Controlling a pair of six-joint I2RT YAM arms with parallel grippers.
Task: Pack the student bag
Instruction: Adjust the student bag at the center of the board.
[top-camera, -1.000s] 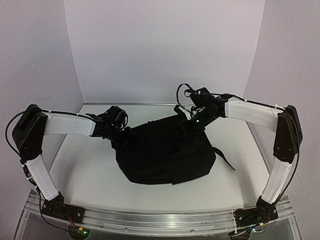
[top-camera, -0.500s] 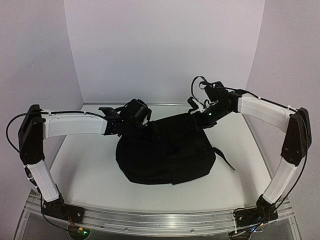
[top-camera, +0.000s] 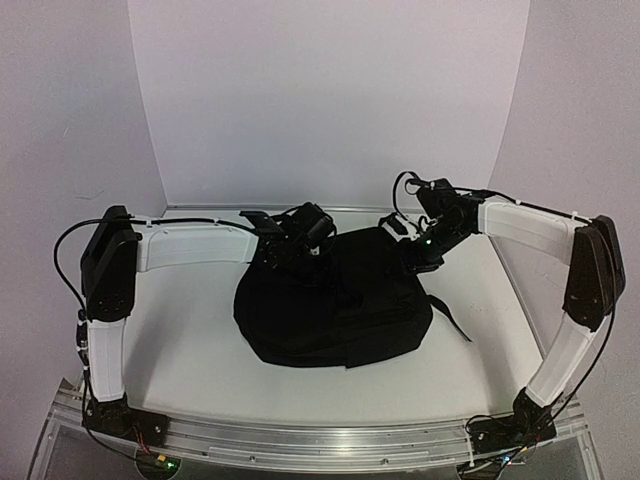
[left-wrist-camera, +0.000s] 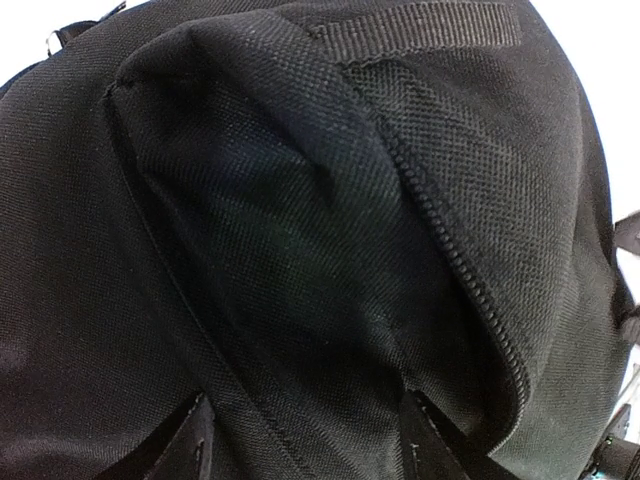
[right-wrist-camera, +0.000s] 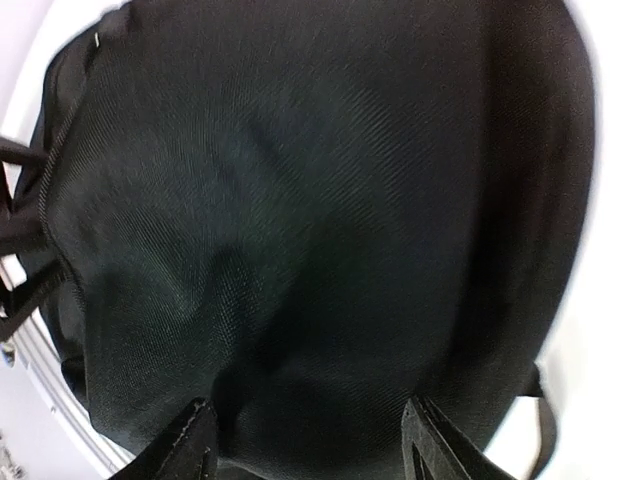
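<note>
We see soft, even light from above in the top view, tinting the walls (top-camera: 330, 100) lilac, with a faint shadow beneath the student bag (top-camera: 330, 310). Its black fabric swallows detail. Our left wrist view is sharp on weave and zipper (left-wrist-camera: 450, 250); our right wrist view is blurred, and the white table (right-wrist-camera: 605, 300) glares at its edge.

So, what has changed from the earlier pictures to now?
The left gripper moved right, over the far side of the large soft black fabric backpack. The right gripper shifted right, to its far right corner. Neither visibly took hold. The backpack stayed in place.
</note>
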